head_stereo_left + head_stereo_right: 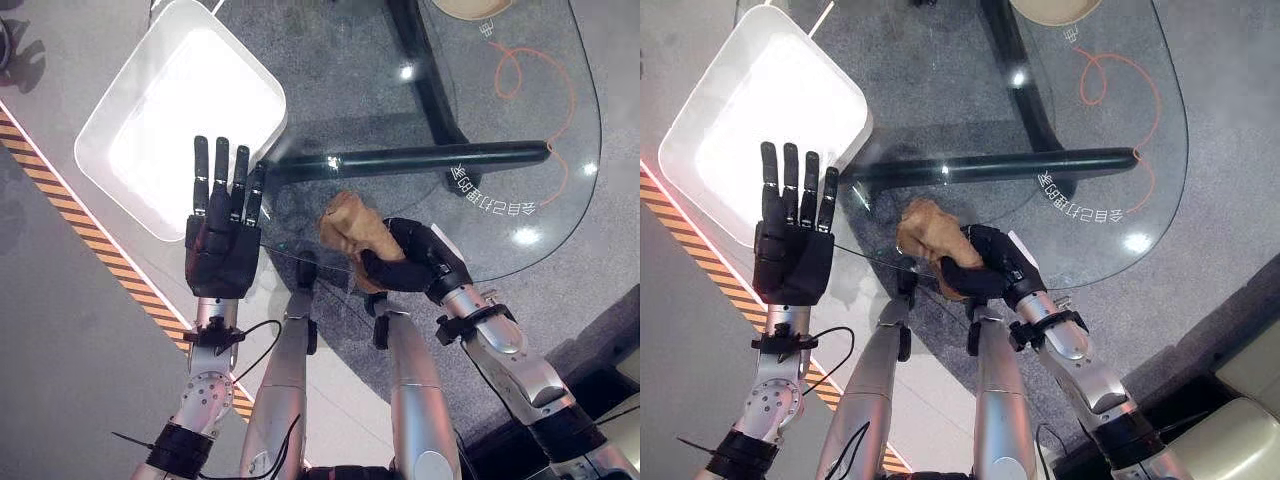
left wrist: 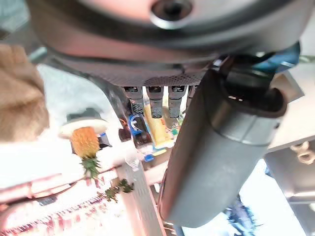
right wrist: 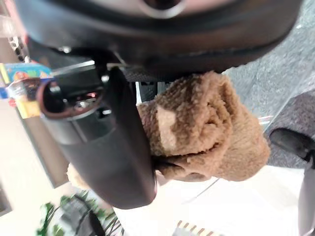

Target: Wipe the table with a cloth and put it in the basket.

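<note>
The crumpled tan fleece cloth [image 1: 352, 228] sits bunched in the right hand [image 1: 415, 262], whose fingers [image 3: 106, 162] are curled tight around it, just above the near edge of the round clear glass worktop [image 1: 520, 150]. The white rounded-square plastic basket [image 1: 110, 140] stands on the worktop, on the side away from the cloth. The left hand [image 1: 217, 235] hovers flat between the worktop edge and the basket, its fingers [image 1: 222, 175] straight and slightly spread, holding nothing, their tips over the basket's rim.
</note>
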Tool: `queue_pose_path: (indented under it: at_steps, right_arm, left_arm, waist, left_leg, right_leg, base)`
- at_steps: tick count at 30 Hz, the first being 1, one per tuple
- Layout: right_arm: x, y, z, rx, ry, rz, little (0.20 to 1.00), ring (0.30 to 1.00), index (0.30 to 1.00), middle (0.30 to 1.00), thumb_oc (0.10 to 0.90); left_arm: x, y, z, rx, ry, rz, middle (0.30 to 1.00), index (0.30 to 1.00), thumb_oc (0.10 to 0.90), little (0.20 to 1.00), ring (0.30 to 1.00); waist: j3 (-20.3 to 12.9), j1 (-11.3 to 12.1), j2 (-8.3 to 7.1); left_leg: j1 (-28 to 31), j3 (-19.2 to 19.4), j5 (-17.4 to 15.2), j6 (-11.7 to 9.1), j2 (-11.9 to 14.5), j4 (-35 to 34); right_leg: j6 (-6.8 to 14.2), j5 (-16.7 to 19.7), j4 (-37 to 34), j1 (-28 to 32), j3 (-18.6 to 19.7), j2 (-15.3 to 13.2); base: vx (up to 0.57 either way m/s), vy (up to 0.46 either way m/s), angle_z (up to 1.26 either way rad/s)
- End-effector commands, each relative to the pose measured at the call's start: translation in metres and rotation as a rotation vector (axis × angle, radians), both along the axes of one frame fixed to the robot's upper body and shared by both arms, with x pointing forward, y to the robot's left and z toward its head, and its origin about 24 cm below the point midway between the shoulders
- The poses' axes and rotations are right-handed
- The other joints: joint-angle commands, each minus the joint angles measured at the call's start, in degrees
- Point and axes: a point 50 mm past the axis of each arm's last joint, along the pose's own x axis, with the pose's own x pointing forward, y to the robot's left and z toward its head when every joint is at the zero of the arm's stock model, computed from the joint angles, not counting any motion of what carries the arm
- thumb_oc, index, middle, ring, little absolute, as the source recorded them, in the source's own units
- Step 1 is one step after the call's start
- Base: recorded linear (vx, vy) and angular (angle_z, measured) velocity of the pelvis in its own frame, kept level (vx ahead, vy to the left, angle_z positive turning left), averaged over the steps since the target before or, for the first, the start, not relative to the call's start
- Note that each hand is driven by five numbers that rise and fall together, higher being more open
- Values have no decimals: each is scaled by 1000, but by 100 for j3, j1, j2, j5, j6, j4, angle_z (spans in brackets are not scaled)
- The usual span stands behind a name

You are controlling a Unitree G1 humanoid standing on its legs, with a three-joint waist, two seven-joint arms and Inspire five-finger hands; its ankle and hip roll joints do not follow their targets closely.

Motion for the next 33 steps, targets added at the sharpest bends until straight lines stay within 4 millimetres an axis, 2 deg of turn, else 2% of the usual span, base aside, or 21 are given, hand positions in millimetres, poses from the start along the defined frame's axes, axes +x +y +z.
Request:
queue_pose_path:
  at_steps: [1, 8, 12, 18, 27, 33]
  right_arm:
    - [-22, 26, 66, 174, -332, 228, 200, 300, 300, 300, 100]
    - [-25, 32, 79, 232, -409, 266, 200, 300, 300, 300, 100]
    - [-31, 33, 97, 323, -500, 314, 200, 300, 300, 300, 100]
    - [-43, 38, 119, 344, -615, 375, 200, 300, 300, 300, 100]
    - [-53, 39, 130, 450, -681, 455, 200, 300, 300, 300, 100]
    - [-51, 46, 127, 412, -626, 462, 200, 300, 300, 300, 100]
  left_arm:
    - [-13, -2, 32, 42, -182, 37, 900, 900, 800, 900, 900]
    - [-12, -11, 37, 116, -167, 26, 900, 900, 800, 900, 900]
    - [-11, -14, 36, 130, -148, 20, 900, 900, 800, 900, 900]
    - [-10, -18, 36, 150, -138, 3, 900, 900, 800, 900, 900]
    - [-9, -20, 37, 192, -127, 5, 900, 900, 800, 900, 900]
    - [-8, -19, 39, 206, -137, 6, 900, 900, 800, 900, 900]
  waist:
    - [-149, -21, 26]
    - [-149, -11, 50]
    - [-149, -16, 57]
    - [-149, -32, 49]
    - [-149, -27, 7]
    - [-149, -35, 6]
  left_leg:
    - [83, 426, -426, 396, -293, 283]
    - [73, 411, -414, 405, -302, 278]
    - [118, 428, -439, 407, -300, 276]
    - [176, 471, -441, 418, -295, 232]
    - [210, 493, -438, 426, -280, 169]
    - [181, 507, -435, 419, -276, 181]
  right_leg:
    - [7, 680, -750, 81, -44, 428]
    - [8, 714, -797, 79, -1, 436]
    - [18, 712, -820, 128, 13, 436]
    - [29, 741, -858, 167, 57, 464]
    - [45, 769, -906, 197, 61, 486]
    - [43, 775, -904, 158, 67, 486]
  base:
    - [0, 0, 0]
    - [0, 0, 0]
    - [0, 0, 0]
    - [0, 0, 0]
    - [0, 0, 0]
    - [-1, 4, -3]
